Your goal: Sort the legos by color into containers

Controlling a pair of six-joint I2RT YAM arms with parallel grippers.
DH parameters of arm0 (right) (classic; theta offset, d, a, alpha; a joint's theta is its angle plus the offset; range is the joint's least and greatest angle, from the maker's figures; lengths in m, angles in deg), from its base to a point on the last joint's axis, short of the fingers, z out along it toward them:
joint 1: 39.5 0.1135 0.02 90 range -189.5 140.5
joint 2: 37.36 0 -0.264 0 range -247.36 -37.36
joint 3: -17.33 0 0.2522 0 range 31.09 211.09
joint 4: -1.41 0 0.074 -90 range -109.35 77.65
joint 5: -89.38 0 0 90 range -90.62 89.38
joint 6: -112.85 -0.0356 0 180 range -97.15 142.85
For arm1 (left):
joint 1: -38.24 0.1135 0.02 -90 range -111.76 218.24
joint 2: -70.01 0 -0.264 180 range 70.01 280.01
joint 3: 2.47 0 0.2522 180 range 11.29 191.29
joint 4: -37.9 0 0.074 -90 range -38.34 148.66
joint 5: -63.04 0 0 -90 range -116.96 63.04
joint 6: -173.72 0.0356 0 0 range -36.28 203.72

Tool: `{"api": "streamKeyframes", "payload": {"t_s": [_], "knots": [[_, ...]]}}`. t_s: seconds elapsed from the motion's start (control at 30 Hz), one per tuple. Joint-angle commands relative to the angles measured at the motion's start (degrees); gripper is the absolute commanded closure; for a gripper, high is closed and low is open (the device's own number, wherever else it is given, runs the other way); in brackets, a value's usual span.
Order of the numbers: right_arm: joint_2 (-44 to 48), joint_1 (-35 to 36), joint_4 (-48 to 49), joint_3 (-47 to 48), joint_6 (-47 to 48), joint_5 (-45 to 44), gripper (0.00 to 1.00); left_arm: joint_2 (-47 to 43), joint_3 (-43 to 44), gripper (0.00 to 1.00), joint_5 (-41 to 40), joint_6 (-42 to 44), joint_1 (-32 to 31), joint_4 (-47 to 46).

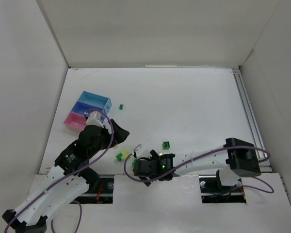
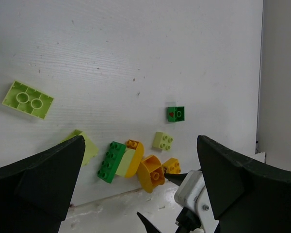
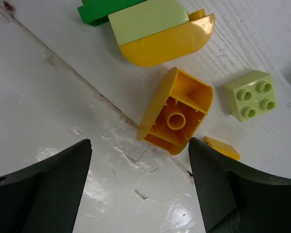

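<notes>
Legos (image 2: 136, 162) sitting clustered at near desk (image 1: 184, 107) edge | right gripper (image 3: 138, 145) hovering open and empty over orange curved brick (image 3: 177, 114) | left gripper (image 2: 140, 141) also gaping, holding nothing | step: probably lining up orange pick | next: lowering, straddling brick, closing, carrying to containers (image 1: 94, 96) far-left

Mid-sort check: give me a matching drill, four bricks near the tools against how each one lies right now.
Things:
1. orange curved brick
2. pale square brick
3. dark green long brick
4. pale long brick

States:
A. off alone, away from the others
B. side against the pale-and-orange piece
C. hollow underside showing
D. studs up, near the orange curved brick

Pairs: 1-C, 2-D, 3-B, 4-A
</notes>
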Motion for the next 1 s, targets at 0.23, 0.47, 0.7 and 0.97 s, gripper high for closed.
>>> {"api": "streamKeyframes", "payload": {"t_s": [0.23,0.47,0.7,0.97], "knots": [[-0.3,0.3,2.2,1.4,-6.3,-5.8,0.20,-1.4,1.2,0.00,-0.2,-0.9,-0.2,0.1],[-1.9,0.3,3.3,0.3,-6.8,-6.4,0.38,-1.9,1.2,0.00,-0.2,-1.5,-0.2,0.6],[-3.2,-0.3,3.8,0.3,-6.8,-7.0,0.47,-1.9,1.2,0.00,-0.2,-1.5,-0.2,1.1],[-0.2,-0.3,-1.8,3.2,-6.8,-12.1,0.64,-0.9,1.7,0.00,-0.2,-1.5,-0.2,1.1]]}}
